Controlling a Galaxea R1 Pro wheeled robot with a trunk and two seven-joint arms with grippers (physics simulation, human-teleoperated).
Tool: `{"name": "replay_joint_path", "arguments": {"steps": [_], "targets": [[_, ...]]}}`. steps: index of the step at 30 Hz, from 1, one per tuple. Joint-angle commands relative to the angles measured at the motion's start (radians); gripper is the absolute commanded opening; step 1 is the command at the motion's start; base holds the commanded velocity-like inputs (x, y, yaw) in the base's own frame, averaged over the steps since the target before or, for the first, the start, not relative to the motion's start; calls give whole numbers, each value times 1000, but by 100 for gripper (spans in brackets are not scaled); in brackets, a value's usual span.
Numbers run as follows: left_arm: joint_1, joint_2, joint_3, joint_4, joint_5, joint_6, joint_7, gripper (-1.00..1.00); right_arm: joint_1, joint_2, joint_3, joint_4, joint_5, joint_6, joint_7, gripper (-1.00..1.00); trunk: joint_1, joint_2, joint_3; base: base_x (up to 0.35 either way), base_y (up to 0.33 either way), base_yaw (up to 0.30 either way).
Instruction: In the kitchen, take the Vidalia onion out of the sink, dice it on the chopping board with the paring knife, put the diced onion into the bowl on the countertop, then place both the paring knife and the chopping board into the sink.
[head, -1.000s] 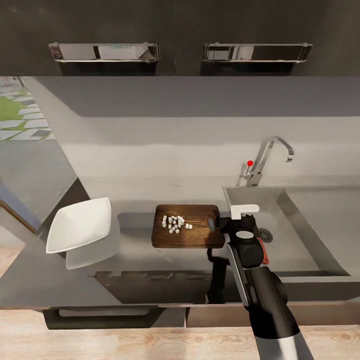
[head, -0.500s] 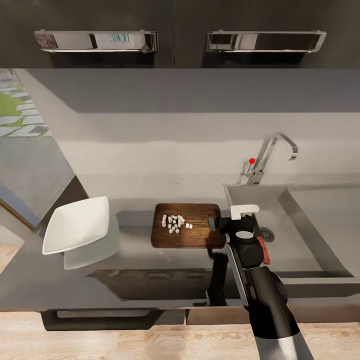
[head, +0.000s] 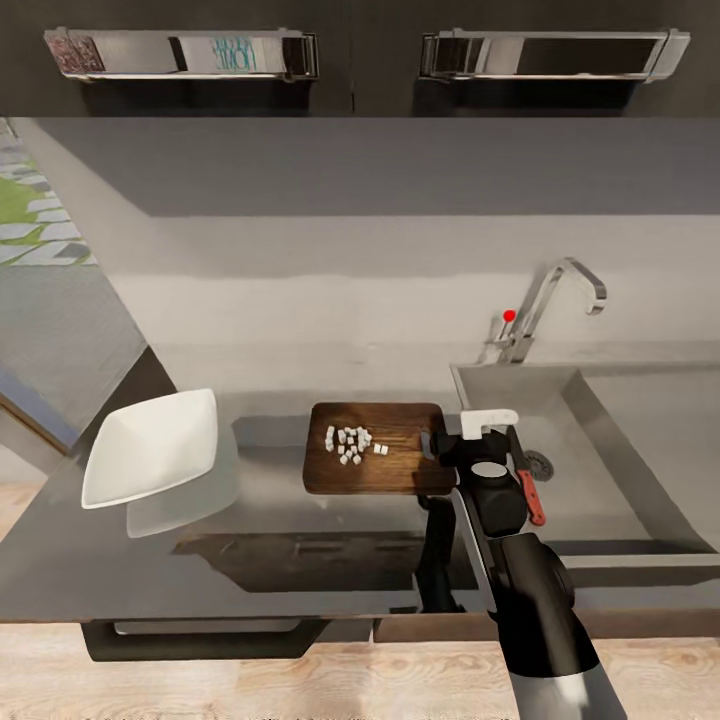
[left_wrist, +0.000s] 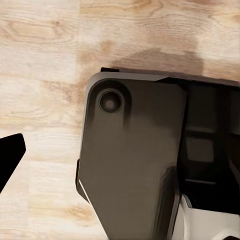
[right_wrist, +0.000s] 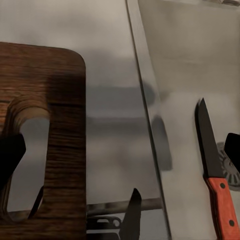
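Nearest, the right arm reaches forward over the front edge of the desk (head: 300, 560), its right pincer (head: 478, 438) hovering above the seam between the chopping board's right end and the sink's left rim; in the right wrist view the dark fingertips sit far out at either side, so its jaws stand apart and hold nothing. The left pincer's state I cannot tell: its wrist view looks down on the robot's own dark base (left_wrist: 135, 165) and the wood floor (left_wrist: 45, 60). The chopping board (head: 385, 470) lies on the desk just left of the sink (head: 600, 440), with the diced onion (head: 350, 445) piled on its left half. The paring knife (head: 528, 487) already lies in the basin beside the drain. The bowl (head: 150, 445) rests empty, well apart at the far left. Judging by this, dicing and the knife's placement are done; the pieces have yet to go into the bowl, and the board into the sink.
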Motion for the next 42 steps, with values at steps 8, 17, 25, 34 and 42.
{"name": "replay_joint_path", "arguments": {"steps": [8,17,25,34,42], "targets": [[1,-1,1,0,6,-1,1,100,-1,0,1,0,6,7,-1,100,0,-1,-14,0,0,0],[1,-1,1,0,6,-1,1,100,-1,0,1,1,5,7,-1,100,0,-1,-29,23,0,0],[1,-1,1,0,6,-1,1,100,-1,0,1,2,5,7,-1,100,0,-1,-42,31,0,0],[1,-1,1,0,6,-1,1,100,-1,0,1,3,5,7,-1,100,0,-1,-56,0,42,0],[1,-1,1,0,6,-1,1,100,-1,0,1,3,5,7,-1,100,0,-1,-69,0,4,0]]}}
